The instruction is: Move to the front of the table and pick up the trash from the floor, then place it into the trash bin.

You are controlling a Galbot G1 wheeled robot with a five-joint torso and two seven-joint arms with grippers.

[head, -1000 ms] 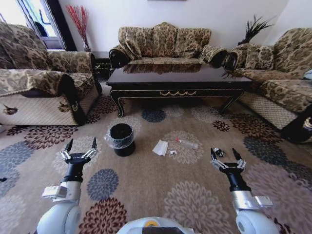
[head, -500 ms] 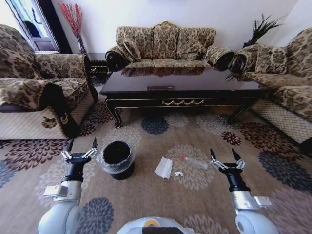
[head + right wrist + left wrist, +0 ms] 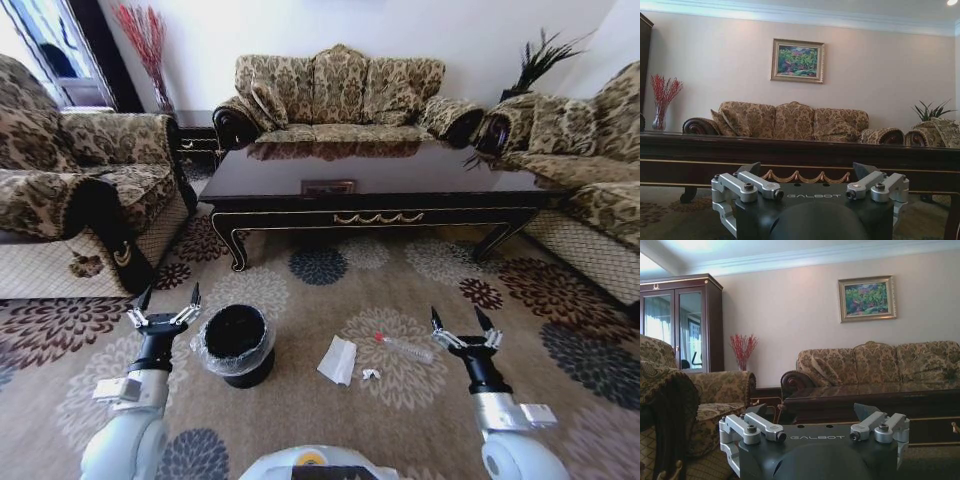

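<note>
The dark glossy table with gold ornament stands ahead of me, also seen as a long dark table in the right wrist view and the table in the left wrist view. On the carpet lie the trash pieces: a folded white napkin, a clear tube with a red tip and a tiny scrap. The black trash bin with its clear liner sits left of them. My left gripper hovers open beside the bin. My right gripper is open, just right of the tube.
Patterned sofas surround the table: one behind it, an armchair at the left, another sofa at the right. Flowered carpet lies between me and the trash.
The whole head view has shifted: table, bin and trash now sit closer and lower in the picture. Both grippers hold the same open pose.
</note>
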